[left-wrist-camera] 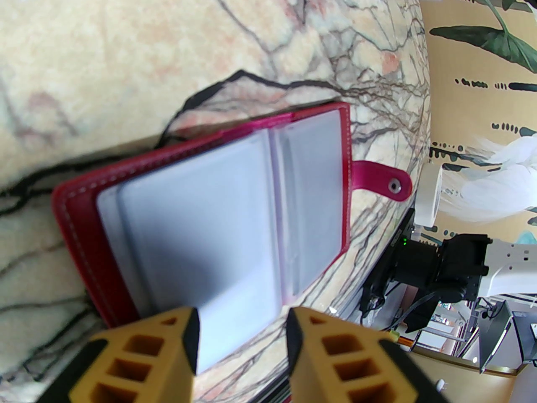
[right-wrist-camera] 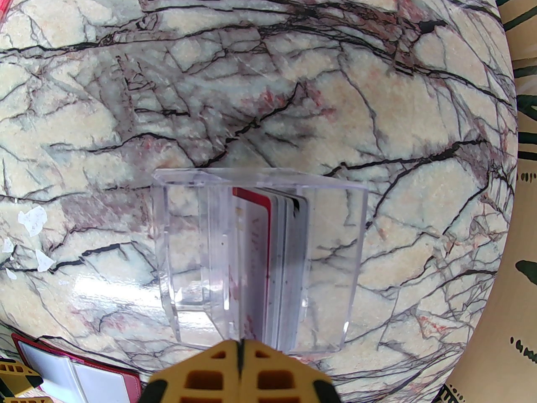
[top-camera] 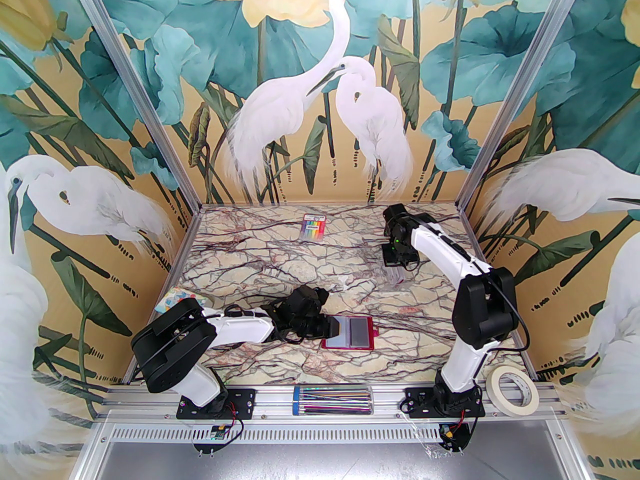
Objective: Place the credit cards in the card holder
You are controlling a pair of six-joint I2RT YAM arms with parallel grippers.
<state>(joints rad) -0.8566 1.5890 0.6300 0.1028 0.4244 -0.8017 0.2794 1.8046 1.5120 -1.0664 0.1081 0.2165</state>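
right gripper fully closed, credit cards in clear box just ahead; left gripper half-open, empty, card holder just ahead.

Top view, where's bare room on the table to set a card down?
Bare marble between the rainbow pack and the card holder, and in the far-left corner. Crowded around the left arm and the clear box.

On a veined marble surface are laid — well apart — a red card holder, clear box, striped pack.
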